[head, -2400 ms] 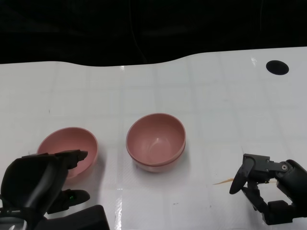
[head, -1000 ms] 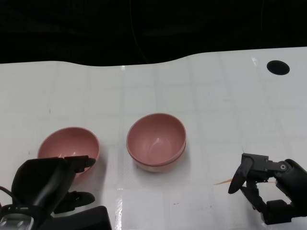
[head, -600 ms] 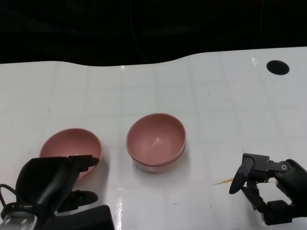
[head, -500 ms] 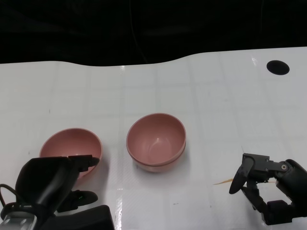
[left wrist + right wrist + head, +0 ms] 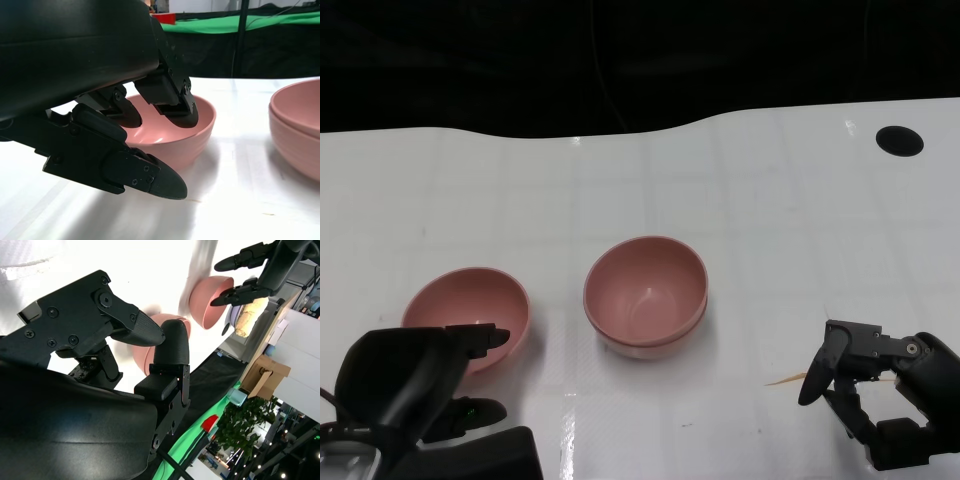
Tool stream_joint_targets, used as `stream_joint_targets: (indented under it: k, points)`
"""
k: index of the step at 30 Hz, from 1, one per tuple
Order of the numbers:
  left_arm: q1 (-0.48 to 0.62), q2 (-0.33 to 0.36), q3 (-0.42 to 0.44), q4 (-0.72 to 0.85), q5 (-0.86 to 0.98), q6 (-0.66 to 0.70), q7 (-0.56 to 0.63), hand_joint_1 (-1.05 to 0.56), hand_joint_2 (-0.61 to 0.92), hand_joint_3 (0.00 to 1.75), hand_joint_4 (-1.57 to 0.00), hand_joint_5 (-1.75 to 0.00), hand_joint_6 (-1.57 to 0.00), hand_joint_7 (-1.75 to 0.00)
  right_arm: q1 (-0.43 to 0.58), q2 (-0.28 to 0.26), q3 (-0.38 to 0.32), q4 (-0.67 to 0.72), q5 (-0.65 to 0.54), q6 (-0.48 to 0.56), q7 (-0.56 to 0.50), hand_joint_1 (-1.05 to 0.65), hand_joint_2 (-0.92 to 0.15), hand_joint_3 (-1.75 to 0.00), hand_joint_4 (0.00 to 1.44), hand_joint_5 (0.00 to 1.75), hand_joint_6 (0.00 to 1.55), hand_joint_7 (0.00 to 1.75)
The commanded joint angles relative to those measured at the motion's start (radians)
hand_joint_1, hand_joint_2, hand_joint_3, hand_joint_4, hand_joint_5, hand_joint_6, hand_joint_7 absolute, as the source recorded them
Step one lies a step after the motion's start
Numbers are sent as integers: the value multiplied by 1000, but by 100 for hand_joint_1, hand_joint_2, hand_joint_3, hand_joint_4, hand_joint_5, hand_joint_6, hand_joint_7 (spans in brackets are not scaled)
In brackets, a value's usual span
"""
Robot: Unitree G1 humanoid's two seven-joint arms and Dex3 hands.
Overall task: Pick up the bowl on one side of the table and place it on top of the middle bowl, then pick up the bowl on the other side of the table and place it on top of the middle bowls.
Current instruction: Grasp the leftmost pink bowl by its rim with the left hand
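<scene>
My left hand (image 5: 415,385) straddles the side bowl's (image 5: 470,310) near rim, fingers spread, not yet pinching; closing off-centre could tip it. My right hand (image 5: 880,400) hangs empty, fingers nearly closed.

A white table (image 5: 760,210) carries a round black spot (image 5: 899,140), perhaps a hole, near its far right edge.

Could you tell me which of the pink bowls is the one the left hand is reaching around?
The single pink bowl on the left side; the left hand brackets its near rim, whereas the stacked middle bowls stand untouched.
</scene>
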Motion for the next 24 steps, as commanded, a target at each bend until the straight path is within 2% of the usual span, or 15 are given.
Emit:
stream_joint_targets:
  k: [1, 24]
  points:
    - [-15, 20, 5, -4, 2, 15, -9, -66, 90, 0, -75, 0, -81, 0, 1, -14, -2, -7, 12, -1, 0, -16, -58, -108, 89, 175, 68, 171]
    - [-88, 16, -24, 116, -7, -19, 31, -68, 91, 0, -77, -1, -82, 0, 3, -14, -6, -10, -2, -5, -12, -15, -60, -108, 89, 175, 68, 172]
